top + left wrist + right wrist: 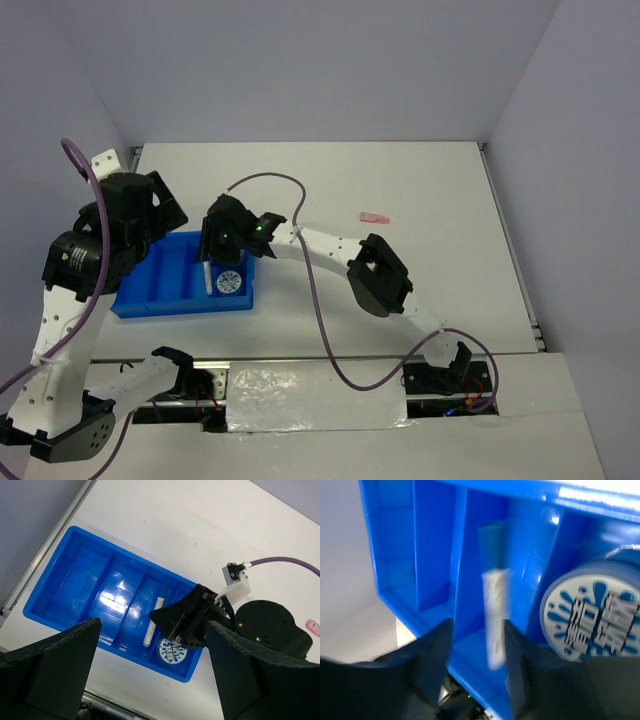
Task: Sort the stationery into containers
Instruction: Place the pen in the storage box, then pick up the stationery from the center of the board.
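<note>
Step in hand reads as the pen drop. The right claw [477, 652] is low over the blue tray [150, 300], jaws part-open and gripping nothing, and the white pen with blue cap [495, 615] lies loose in a narrow compartment with a tape roll [592, 617] in the neighbouring one. The left claw [152, 677] hangs wide open and empty above the tray. Next move probably calls for lifting clear and reaching for the pink stick [375, 216], well apart on the tabletop [440, 180].

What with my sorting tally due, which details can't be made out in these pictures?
- Right wrist view: the pen is motion-blurred; whether the right gripper grips it is unclear.
- Top view: that gripper's body hides the tray's far right corner.
- Pink item: too small in the top view, cut by the left wrist view's edge.
</note>
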Controlling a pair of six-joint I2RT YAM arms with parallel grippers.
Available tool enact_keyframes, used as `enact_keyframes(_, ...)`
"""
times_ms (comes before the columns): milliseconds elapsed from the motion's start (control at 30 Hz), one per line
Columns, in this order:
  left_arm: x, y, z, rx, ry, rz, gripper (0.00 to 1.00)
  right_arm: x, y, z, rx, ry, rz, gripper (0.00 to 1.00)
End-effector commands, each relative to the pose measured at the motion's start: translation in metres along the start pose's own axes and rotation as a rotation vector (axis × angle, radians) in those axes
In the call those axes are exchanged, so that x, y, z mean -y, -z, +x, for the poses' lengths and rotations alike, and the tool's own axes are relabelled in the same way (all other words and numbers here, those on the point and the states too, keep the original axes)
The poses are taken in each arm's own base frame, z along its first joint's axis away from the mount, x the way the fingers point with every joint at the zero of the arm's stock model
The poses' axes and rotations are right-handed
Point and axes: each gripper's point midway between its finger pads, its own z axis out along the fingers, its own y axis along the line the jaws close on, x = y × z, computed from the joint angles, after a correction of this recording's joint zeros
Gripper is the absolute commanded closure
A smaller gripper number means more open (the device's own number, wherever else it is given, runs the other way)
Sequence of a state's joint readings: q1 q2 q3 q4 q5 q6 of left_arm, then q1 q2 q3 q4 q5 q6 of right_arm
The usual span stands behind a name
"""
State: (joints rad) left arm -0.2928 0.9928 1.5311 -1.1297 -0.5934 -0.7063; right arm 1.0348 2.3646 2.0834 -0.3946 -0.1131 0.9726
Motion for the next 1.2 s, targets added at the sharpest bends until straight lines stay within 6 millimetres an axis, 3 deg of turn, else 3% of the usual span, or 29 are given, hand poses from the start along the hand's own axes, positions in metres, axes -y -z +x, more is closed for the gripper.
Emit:
enact_keyframes(0,0.002,0.000,-0.009,0.037,-0.019,0.006,0.01,-0.048,0.050,-0.027,0.085,0.026,-0.089,0.42)
enact_keyframes(67,0.004,0.000,-0.008,0.035,-0.029,0.013,0.01,-0.066,0.068,-0.045,0.132,0.048,-0.127,0.41)
enact_keyframes(133,0.006,-0.002,-0.008,0.033,-0.036,0.018,0.01,-0.084,0.100,-0.068,0.192,0.055,-0.165,0.41)
enact_keyframes(167,0.007,-0.003,-0.008,0.031,-0.038,0.023,0.01,-0.091,0.131,-0.088,0.249,0.063,-0.186,0.41)
enact_keyframes(200,0.010,-0.004,-0.007,0.025,-0.048,0.030,0.01,-0.091,0.149,-0.101,0.290,0.064,-0.196,0.41)
enact_keyframes(233,0.013,-0.005,-0.006,0.017,-0.049,0.048,0.00,-0.068,0.151,-0.099,0.288,0.077,-0.153,0.41)
enact_keyframes(267,0.017,-0.007,-0.004,0.008,-0.061,0.060,0.01,-0.067,0.198,-0.124,0.364,0.076,-0.177,0.41)
enact_keyframes(300,0.021,-0.008,-0.001,-0.004,-0.074,0.081,0.01,-0.049,0.212,-0.130,0.380,0.077,-0.142,0.41)
enact_keyframes(333,0.035,-0.013,0.005,-0.033,-0.087,0.136,0.01,-0.007,0.236,-0.144,0.414,0.092,-0.056,0.42)
enact_keyframes(367,0.040,-0.014,0.008,-0.049,-0.087,0.158,0.01,0.009,0.241,-0.132,0.387,0.106,0.000,0.42)
enact_keyframes(400,0.046,-0.018,0.015,-0.078,-0.099,0.172,0.01,0.066,0.254,-0.131,0.343,0.061,0.164,0.43)
enact_keyframes(467,0.069,-0.022,0.030,-0.144,-0.120,0.267,0.01,0.131,0.286,-0.121,0.342,0.054,0.370,0.44)
enact_keyframes(500,0.080,-0.031,0.041,-0.188,-0.142,0.279,0.01,0.183,0.296,-0.100,0.273,0.031,0.502,0.45)
enact_keyframes(533,0.095,-0.029,0.052,-0.223,-0.172,0.324,0.01,0.190,0.322,-0.095,0.308,0.026,0.521,0.45)
enact_keyframes(567,0.108,-0.037,0.062,-0.262,-0.201,0.322,0.01,0.215,0.338,-0.087,0.303,-0.013,0.585,0.44)
enact_keyframes(600,0.123,-0.034,0.074,-0.287,-0.244,0.350,0.01,0.240,0.341,-0.063,0.266,-0.058,0.645,0.43)
enact_keyframes(633,0.132,-0.034,0.079,-0.294,-0.262,0.352,0.01,0.243,0.360,-0.056,0.311,-0.087,0.651,0.42)
enact_keyframes(700,0.162,-0.036,0.100,-0.347,-0.327,0.367,0.01,0.277,0.374,-0.030,0.323,-0.175,0.732,0.36)
enact_keyframes(733,0.177,-0.042,0.108,-0.369,-0.340,0.350,0.01,0.277,0.387,-0.022,0.363,-0.209,0.720,0.33)
enact_keyframes(800,0.202,-0.036,0.129,-0.389,-0.391,0.368,0.01,0.284,0.392,-0.006,0.374,-0.278,0.690,0.32)
enact_keyframes(1000,0.273,-0.063,0.209,-0.485,-0.461,0.384,0.01,0.244,0.426,0.002,0.485,-0.305,0.494,0.31)
enact_keyframes(1033,0.286,-0.072,0.225,-0.505,-0.457,0.375,0.01,0.245,0.430,0.008,0.469,-0.315,0.508,0.31)
enact_keyframes(1167,0.331,-0.076,0.263,-0.520,-0.448,0.398,0.01,0.222,0.446,0.010,0.488,-0.298,0.427,0.30)
